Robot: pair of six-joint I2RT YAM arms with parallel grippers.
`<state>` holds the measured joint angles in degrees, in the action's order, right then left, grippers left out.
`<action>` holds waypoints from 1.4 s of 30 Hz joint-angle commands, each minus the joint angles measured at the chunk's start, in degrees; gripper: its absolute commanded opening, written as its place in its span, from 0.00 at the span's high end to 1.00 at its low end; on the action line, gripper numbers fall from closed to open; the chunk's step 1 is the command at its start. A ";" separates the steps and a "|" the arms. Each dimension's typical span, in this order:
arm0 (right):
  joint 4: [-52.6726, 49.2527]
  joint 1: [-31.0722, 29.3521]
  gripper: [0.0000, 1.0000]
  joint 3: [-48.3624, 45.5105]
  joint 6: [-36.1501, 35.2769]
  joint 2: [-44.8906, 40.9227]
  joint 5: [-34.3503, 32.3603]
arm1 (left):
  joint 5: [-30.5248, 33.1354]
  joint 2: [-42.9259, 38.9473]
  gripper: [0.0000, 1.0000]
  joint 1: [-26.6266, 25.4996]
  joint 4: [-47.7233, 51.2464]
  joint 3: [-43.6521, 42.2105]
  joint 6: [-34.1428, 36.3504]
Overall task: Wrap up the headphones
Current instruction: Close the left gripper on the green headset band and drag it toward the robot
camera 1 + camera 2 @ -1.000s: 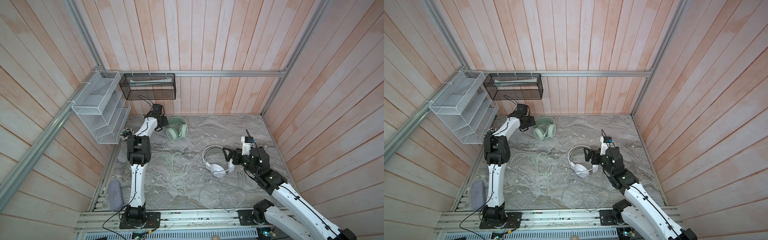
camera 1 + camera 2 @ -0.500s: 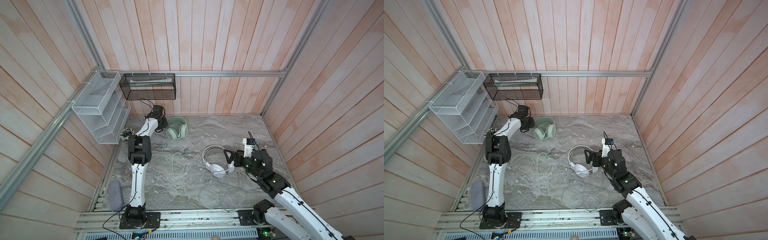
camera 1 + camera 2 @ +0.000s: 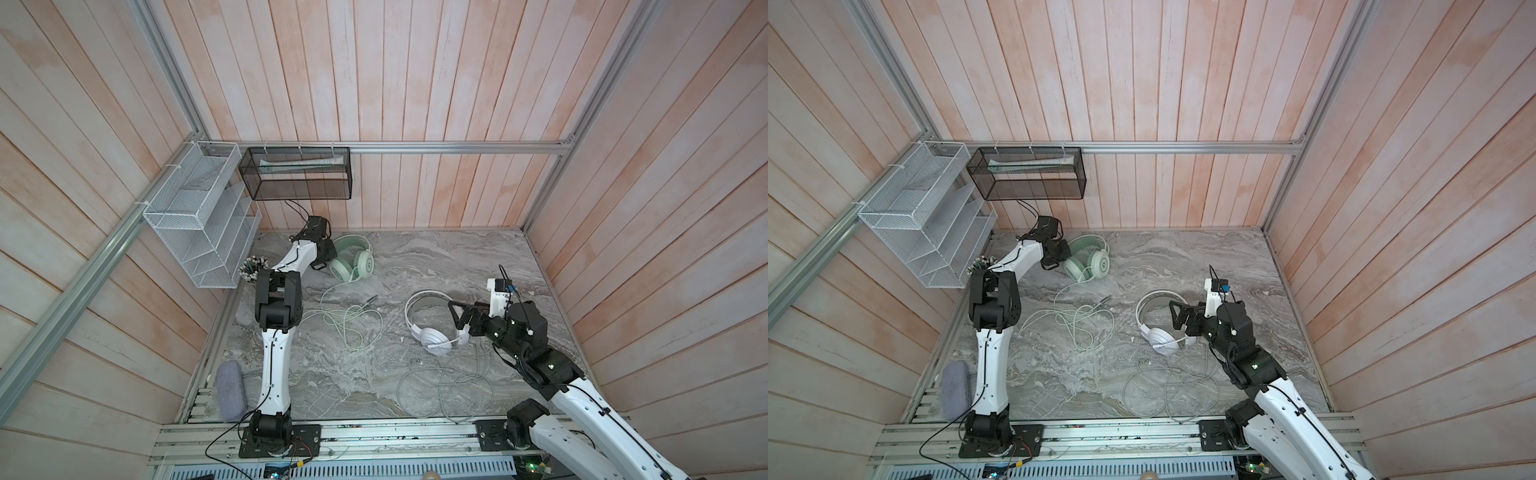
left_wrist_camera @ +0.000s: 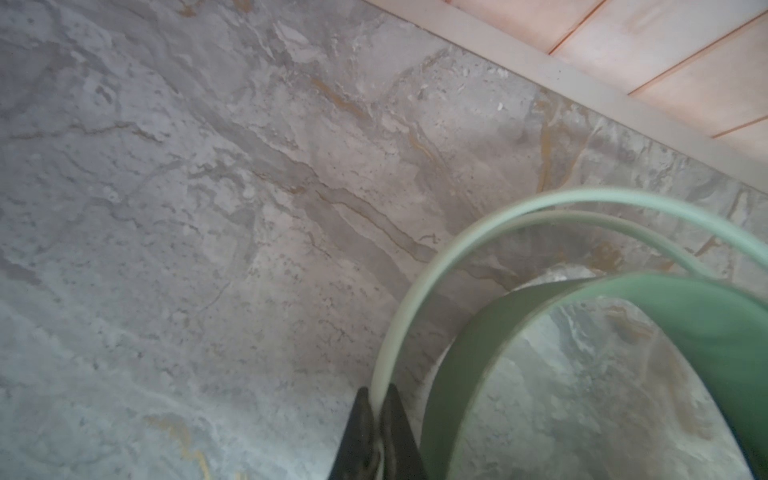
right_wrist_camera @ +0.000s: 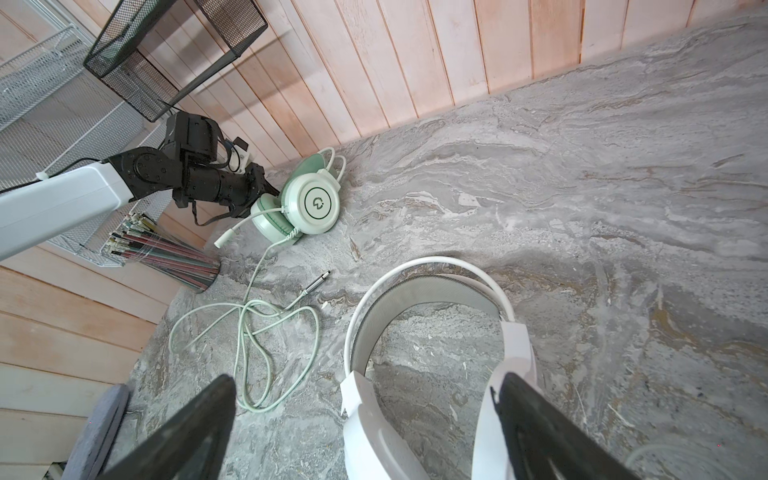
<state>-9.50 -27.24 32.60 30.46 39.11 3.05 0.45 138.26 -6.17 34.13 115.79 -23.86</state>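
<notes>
— Question for whoever's driving: where's everything sitting?

— Me, on remote. Mint headset (image 3: 353, 262) is lying up in the desk's (image 3: 436, 257) far-left corner, close to the back edge. My left gripper (image 4: 376, 395) has its fingers pinched shut on that headset's thin pale outer band. The wrist view shows the band running right between them. Its mint cable (image 5: 245, 307) sprawls in loose loops toward the desk's middle, with the plug (image 5: 318, 281) lying free on the marble.

— And the other one?

— White headset (image 3: 432, 343) lies on the right half, about midway between the far and near edges. My right gripper (image 5: 361, 380) is over it with fingers spread wide, holding nothing. The headset's two side arms sit between them. One finger is right by an arm, and I can't tell if it touches. White cable (image 3: 444, 386) is a tangle down by the near edge. Further out there's a cup of thin sticks (image 3: 253, 268) at the left edge and a grey pouch (image 3: 230, 390) in the near-left corner. A white wire rack (image 3: 195, 232) and a black mesh basket (image 3: 299, 174) are up on the walls.
</notes>
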 commanded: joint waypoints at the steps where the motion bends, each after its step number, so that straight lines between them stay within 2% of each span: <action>1: -1.80 -0.44 0.01 -0.06 0.79 -1.01 0.64 | -0.33 -4.08 0.98 -0.27 -0.72 -4.29 -2.09; 3: -2.09 -0.45 0.01 -0.06 0.92 -1.60 0.67 | -0.85 -7.21 1.00 -0.27 -2.32 -8.43 -4.76; 8: -2.80 -0.51 0.01 -0.43 1.57 -2.95 1.08 | -3.73 -19.28 1.00 -0.37 -11.35 -26.71 -14.16; 15: -2.83 -0.53 0.01 -1.99 2.82 -4.56 2.33 | -5.92 -30.63 1.00 -1.86 -11.28 -42.89 -26.56; 22: -3.21 -0.77 0.01 -3.72 4.15 -5.82 4.17 | -1.96 -43.92 1.00 -6.62 -11.36 -58.32 -38.14; 25: -3.98 -0.77 0.01 -4.14 4.43 -7.08 4.16 | 0.52 -48.37 0.99 -9.66 -9.60 -61.53 -40.88; 28: -4.70 -0.77 0.01 -4.46 4.52 -8.37 4.07 | 1.58 -51.89 0.85 -12.02 -9.33 -63.83 -42.01; 29: -4.91 -0.69 0.01 -4.56 4.57 -8.74 3.92 | 1.35 -52.64 0.77 -12.35 -9.39 -64.54 -42.19; 33: -5.79 -0.83 0.01 -4.51 5.04 -9.44 3.90 | 3.01 -53.02 0.50 -12.29 -7.14 -64.08 -39.93; 34: -5.97 -0.77 0.01 -4.39 5.16 -9.61 4.14 | 3.41 -52.93 0.41 -12.01 -6.48 -63.19 -38.45; 36: -6.47 -0.79 0.01 -4.26 5.49 -10.14 4.51 | 2.75 -52.58 0.32 -11.06 -6.32 -60.98 -33.82; 37: -6.72 -0.79 0.01 -4.21 5.64 -10.47 4.51 | 2.40 -52.27 0.26 -10.60 -6.81 -59.13 -30.74; 39: -7.19 -0.82 0.01 -4.32 5.76 -11.26 4.16 | -2.38 -50.50 0.15 -9.50 -11.05 -55.87 -21.85; 40: -7.22 -0.80 0.01 -4.55 5.84 -11.59 4.06 | -6.08 -48.42 0.14 -9.30 -12.32 -53.22 -15.67; 42: -6.96 -0.79 0.01 -4.99 6.29 -12.12 3.86 | -5.17 -42.77 0.12 -10.06 -6.48 -44.45 -3.94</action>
<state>-15.25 -27.73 28.62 35.94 27.83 6.76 -1.74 90.72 -15.75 27.73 63.37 -45.80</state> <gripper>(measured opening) 0.986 0.875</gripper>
